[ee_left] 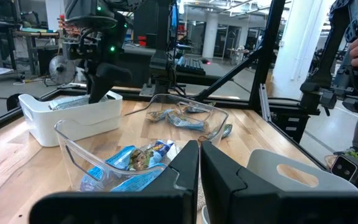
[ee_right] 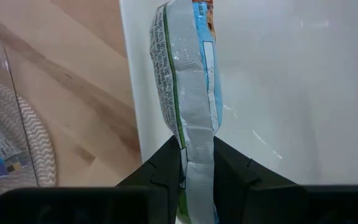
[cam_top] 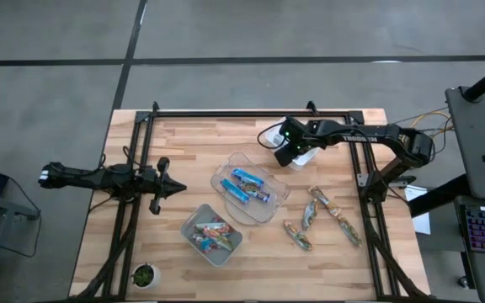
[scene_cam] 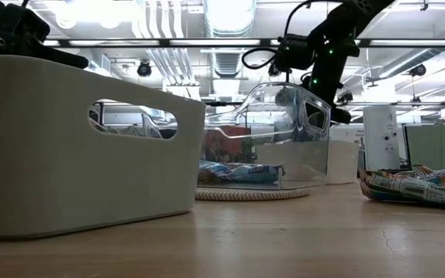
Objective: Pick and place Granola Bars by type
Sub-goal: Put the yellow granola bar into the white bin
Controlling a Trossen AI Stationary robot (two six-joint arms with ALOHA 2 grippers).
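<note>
My right gripper [cam_top: 286, 154] hangs over the small white bin [cam_top: 310, 156] at the table's far middle and is shut on a granola bar [ee_right: 188, 81] in a silver wrapper with a green edge. My left gripper [cam_top: 173, 190] is shut and empty, low over the table's left side, pointing toward the clear bin [cam_top: 269, 210]. The clear bin holds blue-wrapped bars [cam_top: 249, 184]. A pale bin [cam_top: 234, 246] near the front holds red and orange bars [cam_top: 211, 235]. Several greenish-brown bars [cam_top: 320, 217] lie flat on the table at the right. My right gripper pinches one end of the bar [ee_right: 197, 140] between its two fingers [ee_right: 166, 163], which meet the wrapper's flat faces. The fingers point down across the bar, which sticks out to one side of them. The bar is lifted clear, over the white bin's inside [ee_right: 291, 93].
A round woven mat [ee_right: 39, 143] lies under the clear bin. A small potted plant [cam_top: 145, 274] stands at the front left corner. The black frame rails [cam_top: 251, 112] run along the table's far edge and sides. Bare wood lies at the far left.
</note>
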